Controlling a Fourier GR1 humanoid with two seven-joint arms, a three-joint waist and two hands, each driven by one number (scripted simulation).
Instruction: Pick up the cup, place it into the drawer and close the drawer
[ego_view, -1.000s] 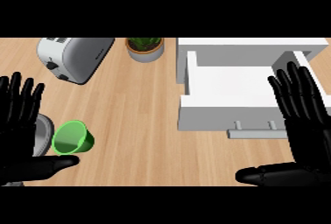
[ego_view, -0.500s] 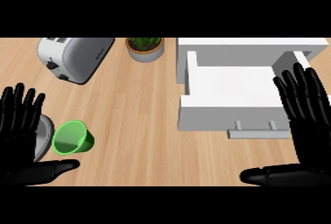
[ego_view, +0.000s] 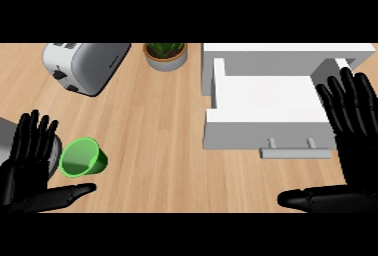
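Left hand (ego_view: 26, 175) shows at the lower left of a light wooden counter (ego_view: 162, 140). Its fingers are straight and point away from the robot, its thumb is stretched to the right, and it holds nothing. The right hand (ego_view: 358, 145) is posed the same way at the right edge, fingers straight over the right side of an open white drawer (ego_view: 251, 132), thumb pointing left, also holding nothing. The green cup (ego_view: 81, 157) stands on the counter just beside the left hand's fingers and above its thumb, well apart from the drawer. Its open mouth faces upward and it looks upright, long axis vertical. A silver toaster (ego_view: 85, 65) and a potted plant (ego_view: 164, 52) sit along the far edge.
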